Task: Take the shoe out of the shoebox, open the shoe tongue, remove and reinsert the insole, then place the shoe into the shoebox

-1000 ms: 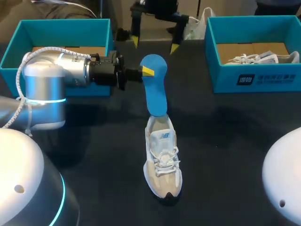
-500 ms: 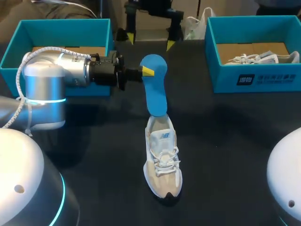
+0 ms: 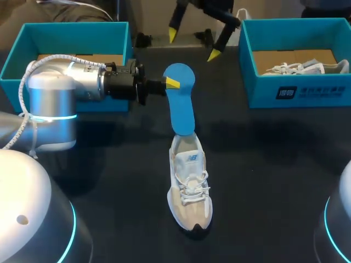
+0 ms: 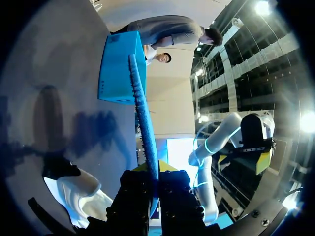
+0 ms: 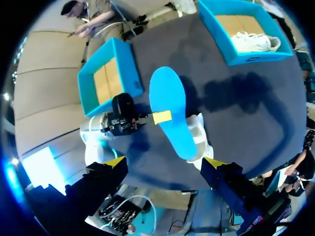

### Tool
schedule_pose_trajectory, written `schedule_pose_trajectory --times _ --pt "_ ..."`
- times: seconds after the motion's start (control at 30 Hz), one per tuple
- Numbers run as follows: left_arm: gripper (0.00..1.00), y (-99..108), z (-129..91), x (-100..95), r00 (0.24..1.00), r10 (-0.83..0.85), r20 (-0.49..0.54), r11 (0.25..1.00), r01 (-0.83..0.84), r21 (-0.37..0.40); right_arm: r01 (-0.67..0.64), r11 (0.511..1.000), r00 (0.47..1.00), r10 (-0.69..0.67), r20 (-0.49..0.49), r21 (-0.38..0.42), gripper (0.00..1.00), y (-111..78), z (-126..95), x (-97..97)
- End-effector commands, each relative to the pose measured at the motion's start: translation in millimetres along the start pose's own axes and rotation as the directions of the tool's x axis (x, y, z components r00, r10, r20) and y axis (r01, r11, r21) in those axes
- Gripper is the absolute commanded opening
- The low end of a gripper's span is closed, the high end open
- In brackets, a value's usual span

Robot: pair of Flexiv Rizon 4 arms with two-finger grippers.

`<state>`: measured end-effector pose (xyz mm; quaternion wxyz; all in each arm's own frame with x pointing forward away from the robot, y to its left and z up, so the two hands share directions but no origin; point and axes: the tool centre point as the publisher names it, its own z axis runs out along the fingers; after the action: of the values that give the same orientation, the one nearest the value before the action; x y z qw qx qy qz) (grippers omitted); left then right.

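Left claw clamps the blue insole at its far end; I'd feed it slowly down into the shoe, while the open right claw hangs clear of the shoe

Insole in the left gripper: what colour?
The insole is plain bright blue. It shows best in the head view.

The dark table bears a teal box at its far right (a white shoe lies inside).
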<state>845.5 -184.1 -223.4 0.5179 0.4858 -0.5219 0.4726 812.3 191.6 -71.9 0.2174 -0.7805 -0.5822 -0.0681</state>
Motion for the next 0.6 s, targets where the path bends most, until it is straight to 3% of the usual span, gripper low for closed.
schedule_pose_trajectory --times 0.03,0.3,0.6 --pt "0.0 0.9 0.1 0.0 1.0 0.0 0.001 1.0 0.0 0.002 0.007 1.0 0.915 -0.007 -0.403 -0.002 1.0 0.7 -1.9 -17.4" --pt "0.0 0.9 0.1 0.0 1.0 0.0 0.001 1.0 0.0 0.002 0.035 0.999 0.869 -0.037 -0.493 -0.014 1.0 3.3 3.9 -27.1" --pt "0.0 0.9 0.1 0.0 1.0 0.0 0.001 1.0 0.0 0.002 0.115 0.992 0.757 -0.118 -0.642 -0.047 1.0 11.5 25.4 -40.9"
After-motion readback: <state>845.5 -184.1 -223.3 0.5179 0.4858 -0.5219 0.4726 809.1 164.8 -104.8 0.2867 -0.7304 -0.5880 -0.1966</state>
